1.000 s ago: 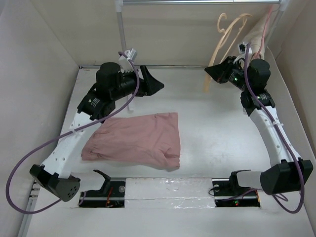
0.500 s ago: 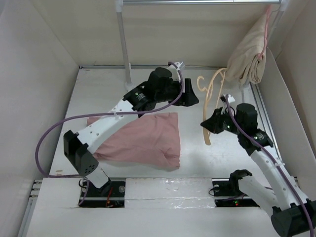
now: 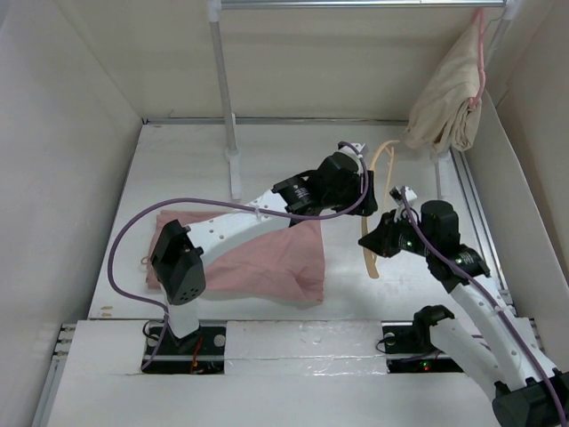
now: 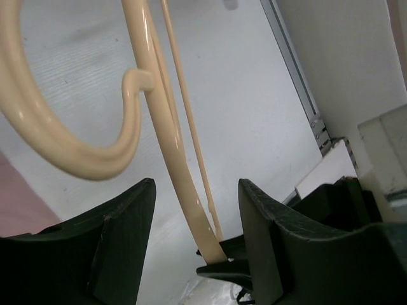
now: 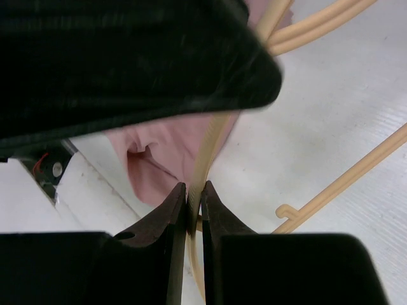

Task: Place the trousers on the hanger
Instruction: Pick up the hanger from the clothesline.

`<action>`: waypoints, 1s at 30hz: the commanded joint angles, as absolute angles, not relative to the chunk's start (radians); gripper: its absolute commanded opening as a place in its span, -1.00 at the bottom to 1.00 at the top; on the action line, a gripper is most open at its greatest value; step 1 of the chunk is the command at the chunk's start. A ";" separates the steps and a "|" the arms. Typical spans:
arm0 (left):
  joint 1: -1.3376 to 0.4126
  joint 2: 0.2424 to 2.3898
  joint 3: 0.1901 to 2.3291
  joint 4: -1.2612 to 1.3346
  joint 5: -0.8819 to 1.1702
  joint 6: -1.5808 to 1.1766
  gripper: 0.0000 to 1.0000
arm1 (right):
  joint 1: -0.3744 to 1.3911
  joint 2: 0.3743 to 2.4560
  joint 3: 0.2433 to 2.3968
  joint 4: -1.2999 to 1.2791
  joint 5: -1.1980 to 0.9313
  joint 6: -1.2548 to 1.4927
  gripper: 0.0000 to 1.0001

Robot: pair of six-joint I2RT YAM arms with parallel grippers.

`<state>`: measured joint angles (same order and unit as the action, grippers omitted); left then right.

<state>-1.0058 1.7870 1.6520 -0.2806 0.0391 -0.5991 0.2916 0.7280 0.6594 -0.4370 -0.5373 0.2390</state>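
The trousers [image 3: 267,253] lie flat and folded on the table, left of centre; they show as pink cloth [image 5: 156,159] behind the right fingers. The hanger [image 3: 368,252] is held upright-tilted right of them, its hook [image 3: 384,158] toward the back. My right gripper [image 3: 376,238] is shut on one thin hanger arm [image 5: 215,143], as the right gripper [image 5: 193,189] close-up shows. My left gripper [image 3: 363,196] reaches across over the trousers. In the left wrist view the left gripper [image 4: 196,190] stands open with the hanger arm [image 4: 181,190] passing between its jaws, touching neither; the hook [image 4: 76,159] curves upper left.
A beige garment [image 3: 444,98] hangs on a pinkish hanger from the rail at the back right. The rail's post [image 3: 227,116] stands at the back centre-left. Pale walls close in the table on left, back and right. A purple cable [image 3: 133,240] loops off the left arm.
The left arm swung from the back left across the trousers to the hanger. The right arm brought the hanger down from the back right toward the table's middle.
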 commanded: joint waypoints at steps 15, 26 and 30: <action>-1.020 1.764 1.543 -0.089 -0.169 -0.729 -0.23 | 0.321 0.675 0.640 -0.379 -0.638 0.259 -1.00; -1.020 1.698 1.425 -0.017 -0.153 -0.808 -1.00 | 0.321 0.663 0.641 -0.507 -0.634 0.217 -0.74; -1.046 1.612 1.255 0.074 -0.185 -0.882 -1.00 | 0.311 0.614 0.724 -0.670 -0.545 0.158 0.15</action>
